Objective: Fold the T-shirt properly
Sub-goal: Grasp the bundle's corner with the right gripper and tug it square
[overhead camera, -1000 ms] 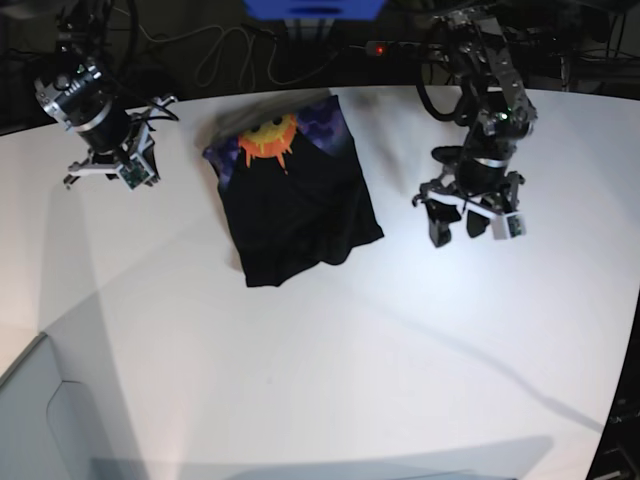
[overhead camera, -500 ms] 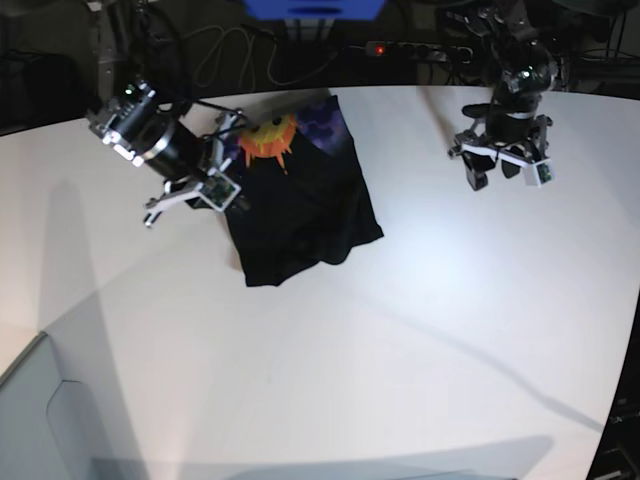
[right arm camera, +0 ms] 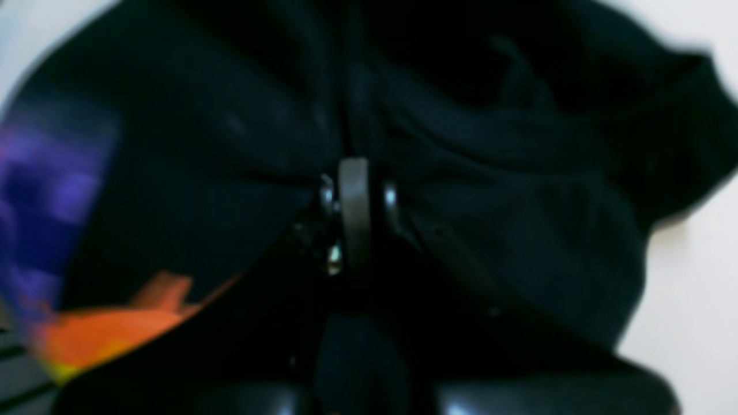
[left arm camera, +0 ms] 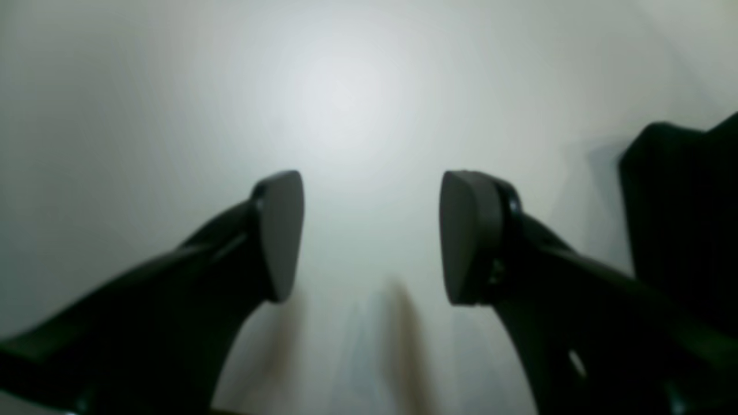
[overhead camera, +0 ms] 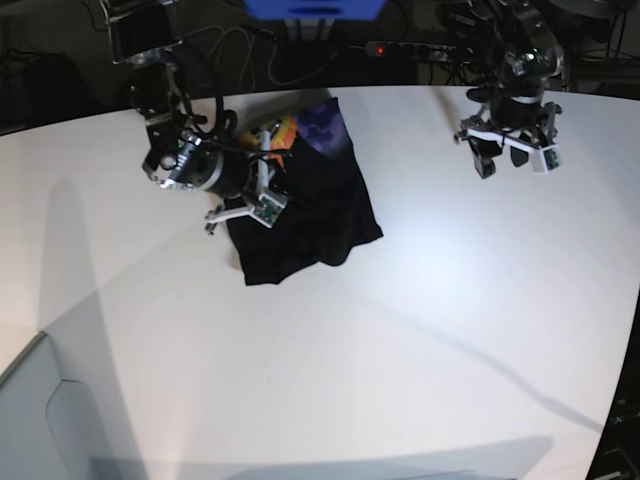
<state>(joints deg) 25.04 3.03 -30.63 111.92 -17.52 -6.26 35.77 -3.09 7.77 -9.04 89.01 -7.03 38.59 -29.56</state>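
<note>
The black T-shirt lies crumpled on the white table, left of centre. Its orange sun and purple print shows at the far edge. My right gripper is above the shirt's left part. In the right wrist view its fingers are pressed together with black cloth lying below them and the orange print at lower left. My left gripper hovers over bare table at the far right. It is open and empty in the left wrist view.
A power strip with a red light and cables lie behind the table's far edge. A blue object is at the top centre. A grey panel fills the lower left corner. A dark shape shows at the left wrist view's right edge.
My right arm has swung from the far left over the T-shirt, and the shirt has stayed in place. My left arm has moved back and to the right, away from the shirt.
</note>
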